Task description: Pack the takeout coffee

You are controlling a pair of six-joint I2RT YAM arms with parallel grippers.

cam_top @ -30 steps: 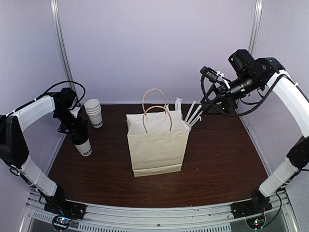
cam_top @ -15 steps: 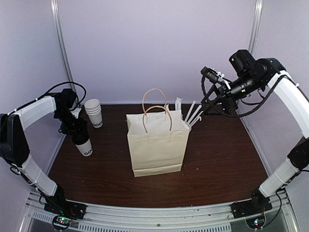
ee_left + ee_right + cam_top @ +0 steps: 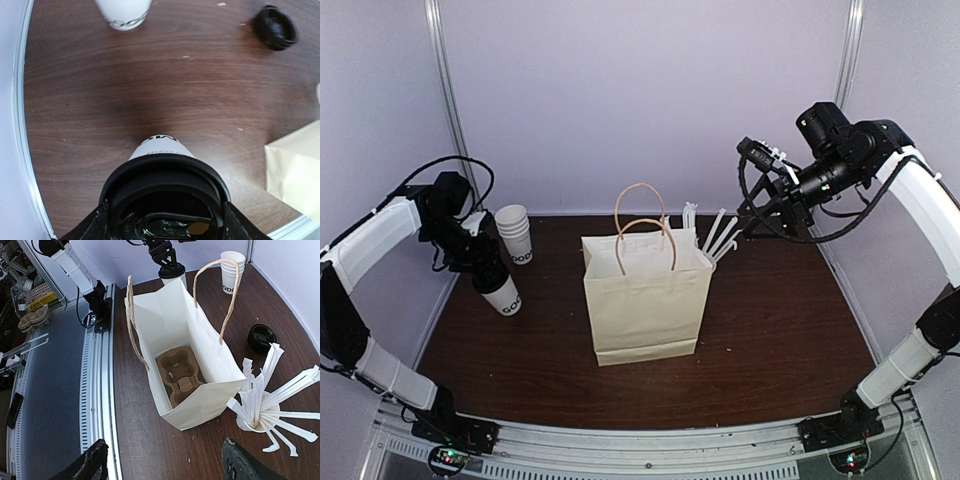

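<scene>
The takeout coffee (image 3: 503, 294), a white paper cup with a black dome lid, is held by the lid in my left gripper (image 3: 486, 270). It hangs tilted just above the table, left of the paper bag (image 3: 645, 300). In the left wrist view the lid (image 3: 165, 200) fills the space between my fingers (image 3: 97, 225), with the white cup body (image 3: 160, 149) below it. My right gripper (image 3: 167, 465) is open and empty, high above the bag's right side (image 3: 757, 222). The bag stands open (image 3: 210, 360) with a cardboard cup carrier (image 3: 180, 372) on its bottom.
A stack of lidless white cups (image 3: 515, 233) stands at the back left, just beyond the held cup. A cup of long white straws (image 3: 260, 410) stands behind the bag's right corner. A loose black lid (image 3: 261, 337) lies behind the bag. Purple walls enclose the table.
My left gripper has raised the coffee off the table, carried it slightly right and tilted its base toward the bag. The right arm has barely moved.
</scene>
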